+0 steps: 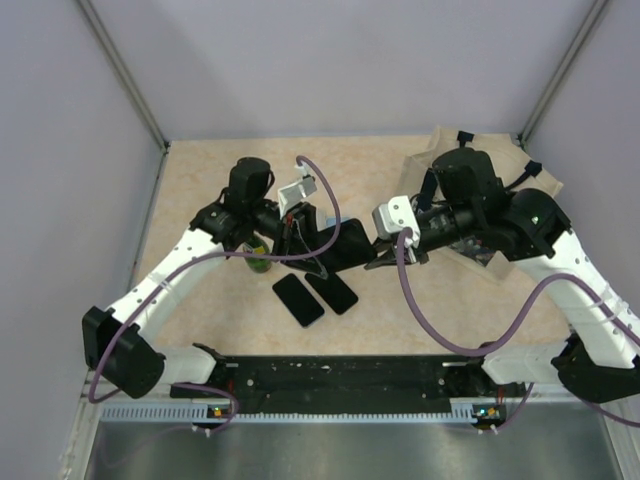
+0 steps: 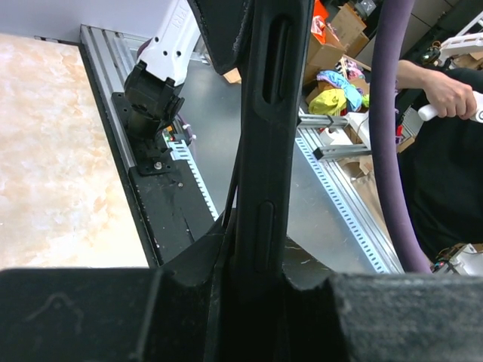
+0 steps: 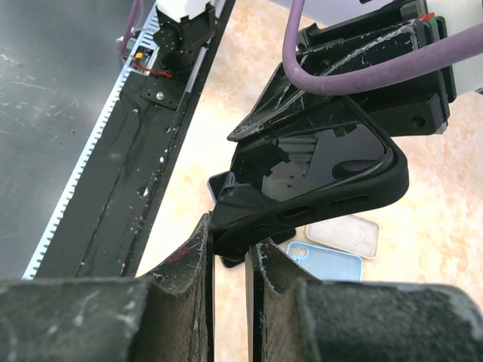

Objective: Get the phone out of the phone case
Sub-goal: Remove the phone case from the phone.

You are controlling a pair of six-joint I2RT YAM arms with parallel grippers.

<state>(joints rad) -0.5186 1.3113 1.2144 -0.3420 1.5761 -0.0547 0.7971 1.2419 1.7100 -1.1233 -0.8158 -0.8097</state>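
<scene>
Both ends of the phone case [image 1: 343, 246], held above the dark slabs [image 1: 299, 299], are gripped: the left end effector [image 1: 318, 238] clamps one, the right end effector [image 1: 378, 255] pinches the far corner. That thin pinch could slip off as you peel. Matte black case, glossy phone [image 3: 317, 158] still seated.

We can read no lettering, brand, number or sign on the phone case [image 3: 332, 204] or around it.
</scene>
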